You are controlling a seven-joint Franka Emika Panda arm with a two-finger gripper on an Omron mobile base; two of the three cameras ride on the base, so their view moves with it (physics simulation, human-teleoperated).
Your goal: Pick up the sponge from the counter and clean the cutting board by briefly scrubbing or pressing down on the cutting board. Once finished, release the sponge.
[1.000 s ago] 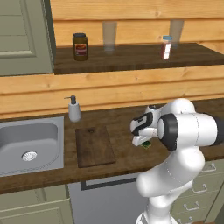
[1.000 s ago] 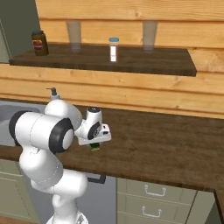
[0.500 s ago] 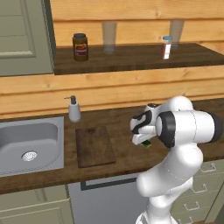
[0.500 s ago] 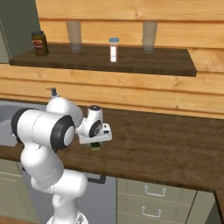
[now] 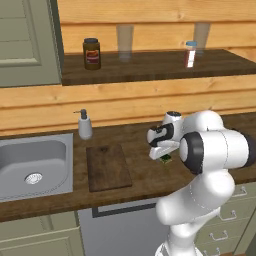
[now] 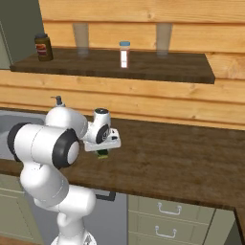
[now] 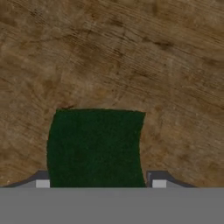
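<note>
The sponge (image 7: pixel 95 146) is held dark green side up just above the counter (image 7: pixel 131 52), and its yellow underside shows at the sponge (image 6: pixel 102 153). My gripper (image 7: pixel 100 183) is closed on it and holds it. Its fingertips (image 7: pixel 42 183) stand on either side of the sponge, the left one at its edge and the right one against its other edge. From the left base camera the sponge (image 5: pixel 166 159) peeks out under the gripper (image 5: pixel 161 150). The cutting board (image 5: pixel 107 166) lies flat to the left of the hand, beside the sink, with a dark spot near its far end.
A steel sink (image 5: pixel 30 165) is set into the counter at the left, with a soap dispenser (image 5: pixel 84 125) behind the board. On the higher shelf (image 5: pixel 150 65) stand a jar (image 5: pixel 91 53), two glasses and a small bottle (image 5: pixel 189 54). Drawers (image 6: pixel 167 210) sit below the counter.
The hand has risen a little, taking the sponge with it. The board lies where it was.
</note>
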